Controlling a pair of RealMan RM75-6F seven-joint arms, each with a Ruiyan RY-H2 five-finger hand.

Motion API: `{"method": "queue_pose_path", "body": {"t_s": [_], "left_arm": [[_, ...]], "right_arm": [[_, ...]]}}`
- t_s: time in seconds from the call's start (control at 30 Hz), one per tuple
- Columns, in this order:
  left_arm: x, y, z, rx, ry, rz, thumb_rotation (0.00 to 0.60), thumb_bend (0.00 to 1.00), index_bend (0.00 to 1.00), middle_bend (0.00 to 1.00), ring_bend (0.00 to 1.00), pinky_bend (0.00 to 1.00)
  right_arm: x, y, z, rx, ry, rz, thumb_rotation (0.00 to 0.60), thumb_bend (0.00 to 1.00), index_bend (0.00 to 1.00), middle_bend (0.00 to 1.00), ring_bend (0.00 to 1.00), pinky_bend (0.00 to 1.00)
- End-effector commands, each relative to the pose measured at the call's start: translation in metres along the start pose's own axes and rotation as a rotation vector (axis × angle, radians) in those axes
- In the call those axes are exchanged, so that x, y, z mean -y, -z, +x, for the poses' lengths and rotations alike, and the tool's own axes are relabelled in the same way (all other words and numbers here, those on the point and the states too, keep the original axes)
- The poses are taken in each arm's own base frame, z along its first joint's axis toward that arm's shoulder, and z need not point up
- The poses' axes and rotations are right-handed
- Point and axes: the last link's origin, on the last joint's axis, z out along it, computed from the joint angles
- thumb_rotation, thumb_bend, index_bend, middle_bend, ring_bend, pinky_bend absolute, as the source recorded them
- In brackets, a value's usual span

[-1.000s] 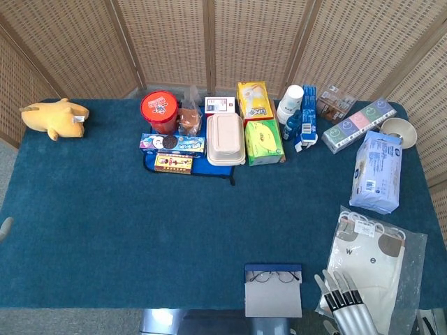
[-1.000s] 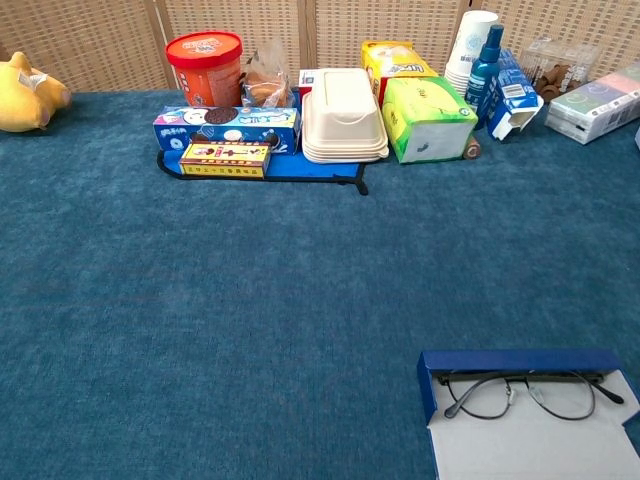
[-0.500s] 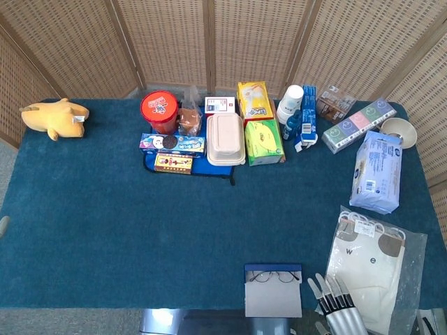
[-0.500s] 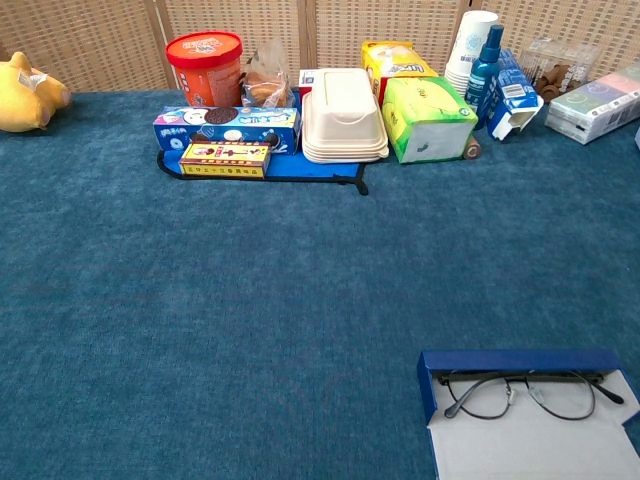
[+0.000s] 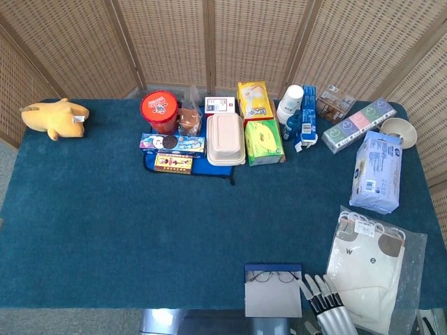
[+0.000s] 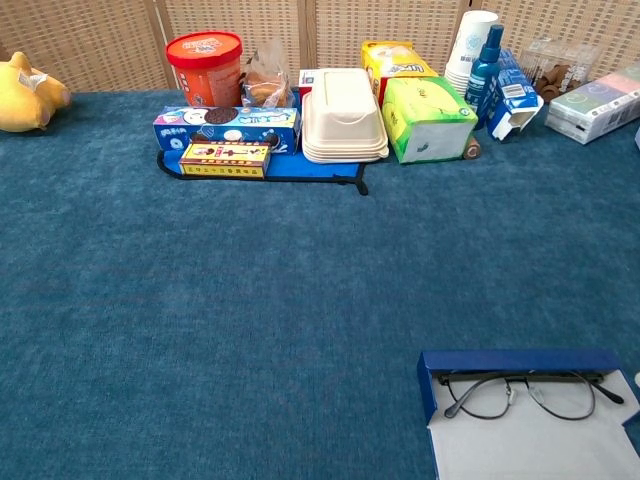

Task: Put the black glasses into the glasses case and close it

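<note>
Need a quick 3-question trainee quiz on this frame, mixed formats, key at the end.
1. True or false: the black glasses already lie in the open glasses case.
2. Multiple choice: what lies directly to the right of the right hand in the head view? A) a yellow plush toy B) a clear bag of white items C) a red tub
3. Fill in: the case's lid is ____ (open/closed).

Key: 1 true. 2 B, the clear bag. 3 open.
</note>
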Motion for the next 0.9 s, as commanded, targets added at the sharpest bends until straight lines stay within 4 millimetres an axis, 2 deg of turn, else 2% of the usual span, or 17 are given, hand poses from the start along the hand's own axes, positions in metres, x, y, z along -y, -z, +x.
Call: {"method": "queue_pose_path", "body": {"t_s": [0.03, 0.9], "left_arm": [[0.000, 0.001, 0.001, -0.002, 0.002, -0.002, 0.600, 0.30, 0.20, 0.24, 0.12, 0.00], [-0.010, 0.006, 0.013, -0.028, -0.032, -0.032, 0.600, 0.30, 0.20, 0.24, 0.12, 0.00]], "right_arm": [[0.001, -0.002, -0.002, -0.018, -0.012, 0.008, 0.600, 0.16, 0.00, 0.00, 0.00, 0.09], [-0.002, -0.020, -0.019, -0.033, -0.103, 0.051, 0.600, 0.16, 0.00, 0.00, 0.00, 0.09]]}}
